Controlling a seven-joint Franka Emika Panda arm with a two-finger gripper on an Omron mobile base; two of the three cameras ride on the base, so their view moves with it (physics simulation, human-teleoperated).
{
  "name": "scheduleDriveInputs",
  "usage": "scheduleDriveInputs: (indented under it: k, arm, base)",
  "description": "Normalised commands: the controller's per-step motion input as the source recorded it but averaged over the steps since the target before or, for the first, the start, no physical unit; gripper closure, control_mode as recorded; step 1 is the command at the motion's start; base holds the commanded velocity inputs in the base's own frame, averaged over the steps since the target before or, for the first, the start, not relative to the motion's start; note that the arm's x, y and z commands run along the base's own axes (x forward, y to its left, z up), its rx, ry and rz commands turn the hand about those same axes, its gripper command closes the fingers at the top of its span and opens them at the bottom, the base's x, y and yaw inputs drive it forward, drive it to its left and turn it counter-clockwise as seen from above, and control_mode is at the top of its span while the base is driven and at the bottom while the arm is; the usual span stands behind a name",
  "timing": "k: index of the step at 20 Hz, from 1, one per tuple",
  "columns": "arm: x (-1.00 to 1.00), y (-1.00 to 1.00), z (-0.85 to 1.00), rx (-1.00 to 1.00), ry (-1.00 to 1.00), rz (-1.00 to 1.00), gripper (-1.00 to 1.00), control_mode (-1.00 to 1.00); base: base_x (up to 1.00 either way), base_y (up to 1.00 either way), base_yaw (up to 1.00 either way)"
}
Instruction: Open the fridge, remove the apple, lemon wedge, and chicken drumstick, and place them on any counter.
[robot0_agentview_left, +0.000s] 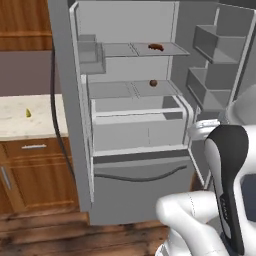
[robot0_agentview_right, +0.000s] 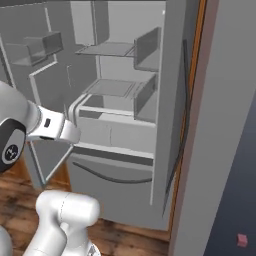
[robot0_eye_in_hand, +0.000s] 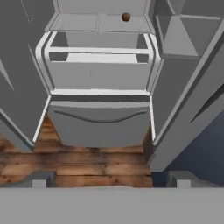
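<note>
With both doors swung wide, the fridge (robot0_agentview_left: 135, 125) stands open in front of me, its bottom drawer (robot0_agentview_left: 142, 187) shut. On the upper shelf (robot0_agentview_left: 120, 49) I see the chicken drumstick (robot0_agentview_left: 156, 47), lying toward the right end. One shelf down sits the apple (robot0_agentview_left: 153, 83), also toward the right; from the hand view it shows as a small brown ball (robot0_eye_in_hand: 126, 17) near the top of the frame. The lemon wedge (robot0_agentview_left: 28, 113) lies out on the counter (robot0_agentview_left: 25, 125) to the left of the fridge, well apart from the open door.

End effector (robot0_eye_in_hand: 111, 180): the two finger tips (robot0_eye_in_hand: 39, 179) stand wide apart at the bottom of the hand view, with nothing between them, so I read it as open and empty. It looks down at the drawer front and the wooden floor (robot0_eye_in_hand: 78, 162), well short of the shelves. In the left base view I see the white arm (robot0_agentview_left: 225, 165) raised before the right-hand door, and its wrist (robot0_agentview_right: 52, 127) points toward the lower part of the fridge.
</note>
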Motion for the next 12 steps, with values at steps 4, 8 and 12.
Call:
scheduleDriveInputs:
  k: [4, 8, 12]
  arm:
    - [0.00, 0.00, 0.00, 0.00, 0.00, 0.00, -1.00, 1.00]
    - [0.00, 0.00, 0.00, 0.00, 0.00, 0.00, -1.00, 1.00]
    - [0.00, 0.00, 0.00, 0.00, 0.00, 0.00, -1.00, 1.00]
  base:
    - [0.91, 0.00, -0.10]
    - [0.87, 0.00, -0.10]
    - [0.75, 0.00, -0.10]
